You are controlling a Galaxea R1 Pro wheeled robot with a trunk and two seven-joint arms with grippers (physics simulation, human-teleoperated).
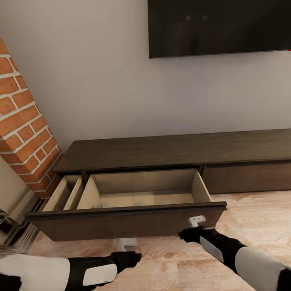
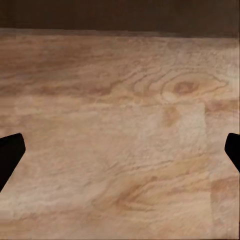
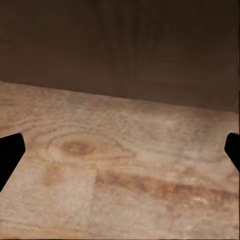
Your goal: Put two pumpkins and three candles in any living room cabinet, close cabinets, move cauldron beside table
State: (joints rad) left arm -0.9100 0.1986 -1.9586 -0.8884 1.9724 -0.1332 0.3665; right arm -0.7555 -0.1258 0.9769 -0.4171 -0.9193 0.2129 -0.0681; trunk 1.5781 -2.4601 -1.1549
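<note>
Cabinet (image 1: 180, 150) sits low against wall under the TV (image 1: 219, 18), its wide drawer (image 1: 128, 222) pulled fully out toward the robot, front panel overhanging the wood floor (image 1: 262, 224). Inside the drawer, two small pale rounded tops peek over the front panel near the floor of the box (image 1: 138, 203), possibly candles, too hidden to say. No pumpkins or cauldron in sight.

Both arms low in front of the drawer face, likely staged to push it shut. Right gripper (image 1: 196, 222) just at the panel's lower right edge, touching or nearly so. Left gripper (image 1: 125, 243) under the panel's bottom edge, blurred. Both wrist views show fingertips wide apart at frame edges with nothing between them, so both are released and empty: left fingertip (image 2: 9, 152), right fingertip (image 3: 10, 152).

Room: open floor to the right of the drawer; brick column (image 1: 18, 114) crowds the left corner, so the left arm has less swing space. Drawer front is broad and flat, an even push from both sides should keep it from skewing
</note>
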